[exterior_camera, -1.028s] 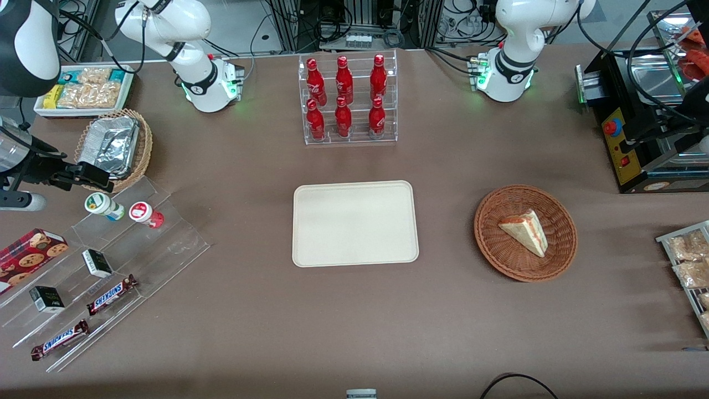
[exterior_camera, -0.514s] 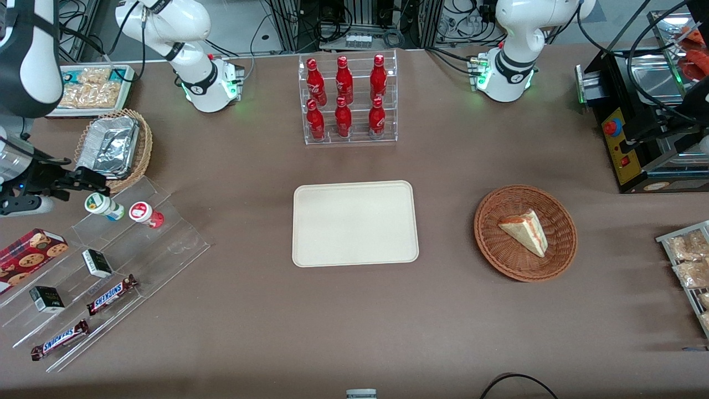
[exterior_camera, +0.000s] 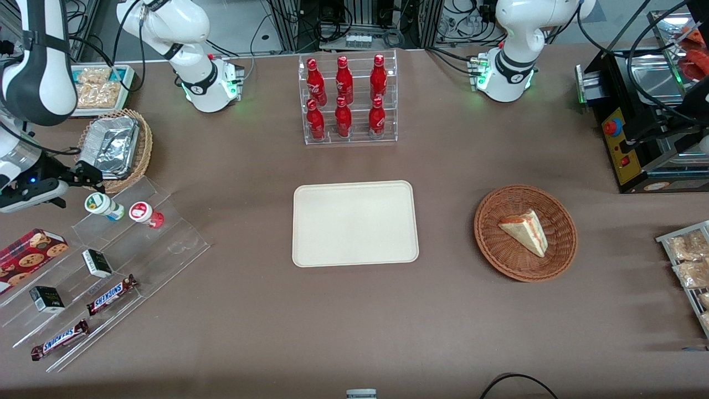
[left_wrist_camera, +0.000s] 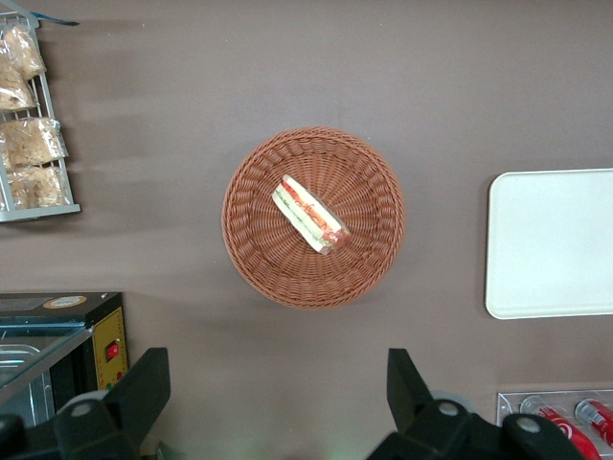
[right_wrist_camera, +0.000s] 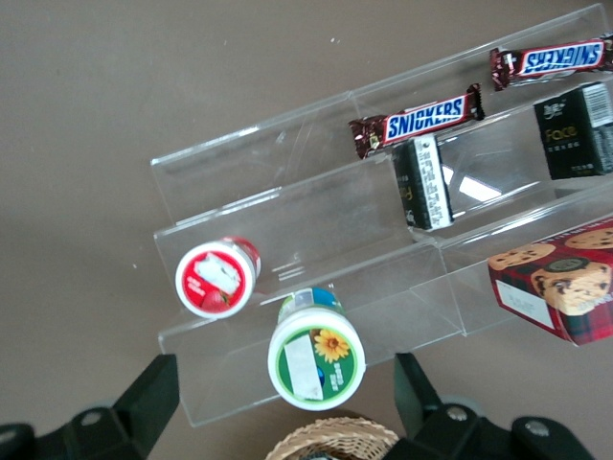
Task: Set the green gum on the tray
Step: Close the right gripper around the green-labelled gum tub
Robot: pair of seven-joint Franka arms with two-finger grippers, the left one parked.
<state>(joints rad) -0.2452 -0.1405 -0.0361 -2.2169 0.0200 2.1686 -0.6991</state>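
On the brown worktop point(exterior_camera: 249, 332), nearest the front camera toward the working arm's end, a clear stepped acrylic display stand point(exterior_camera: 166, 244) held two bars whose wrappers read "SNICKERS" point(exterior_camera: 111, 294), small dark boxes point(exterior_camera: 97, 262) with print too small to read, and a red box pictured with chocolate-chip cookies point(exterior_camera: 30, 249). On the stand's step farthest from the camera lay the green gum point(exterior_camera: 103, 205), a small bottle whose white lid bore a green label with a yellow flower, just beside the red-lidded gum bottle point(exterior_camera: 145, 214); no words on either lid could be read. The pincer point(exterior_camera: 83, 176) hovered just above the green gum and a little farther from the camera, open wide and holding nothing; in the right wrist view its two dark fingers point(right_wrist_camera: 144, 398) stood well apart with the gum between and ahead of them. The cream tray point(exterior_camera: 354, 223) sat bare at mid-worktop, well apart from the gum. Judging by this, the task had barely begun: the grasp, the lift, the carry to the tray and the release all remained. Toward the parked arm's end a round wicker basket point(exterior_camera: 562, 255) held a wedge sandwich point(exterior_camera: 525, 231). Farthest off, a clear rack held six red bottles point(exterior_camera: 343, 97) with white script too small to read.
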